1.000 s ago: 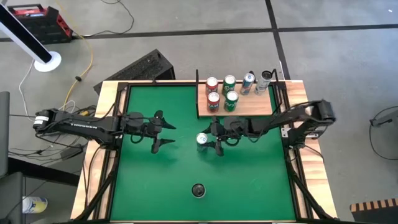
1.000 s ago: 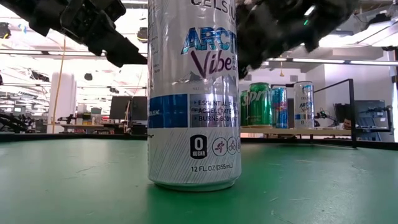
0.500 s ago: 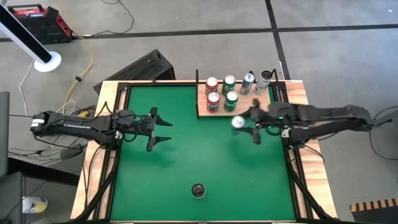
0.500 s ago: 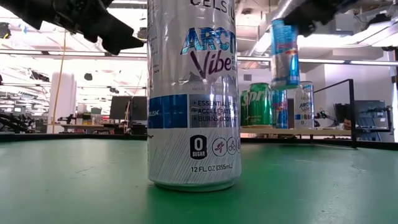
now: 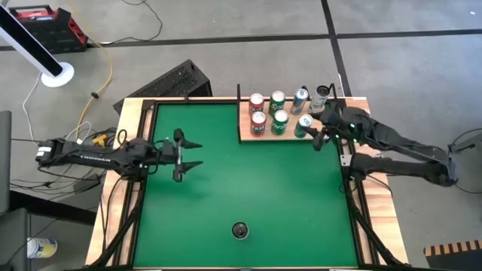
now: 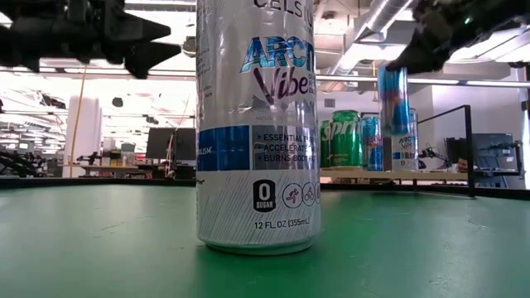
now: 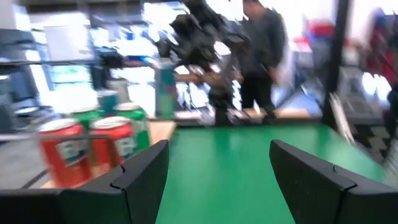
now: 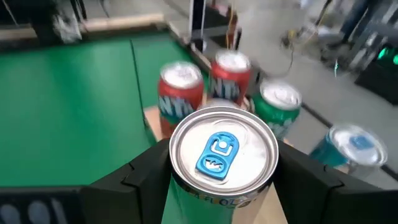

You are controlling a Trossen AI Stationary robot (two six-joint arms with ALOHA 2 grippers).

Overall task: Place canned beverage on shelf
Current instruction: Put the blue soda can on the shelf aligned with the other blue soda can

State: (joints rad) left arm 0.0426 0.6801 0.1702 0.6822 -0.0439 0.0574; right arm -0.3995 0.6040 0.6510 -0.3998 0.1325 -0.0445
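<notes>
Right gripper (image 5: 310,129) clamped on blue-tab can (image 8: 222,151), held upright above shelf (image 5: 324,129) front area, just beside green cans (image 5: 280,120); can bottom clear of planks in low view; shelf at table's far right corner, two red cans (image 5: 257,123) at its left end; left gripper (image 5: 188,153) jaws wide, holding nothing, over green mat (image 5: 226,188) left side.

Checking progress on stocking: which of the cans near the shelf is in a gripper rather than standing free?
The blue-tabbed can at the shelf's front edge: the right gripper is shut on it. The red and green cans behind stand free.
</notes>
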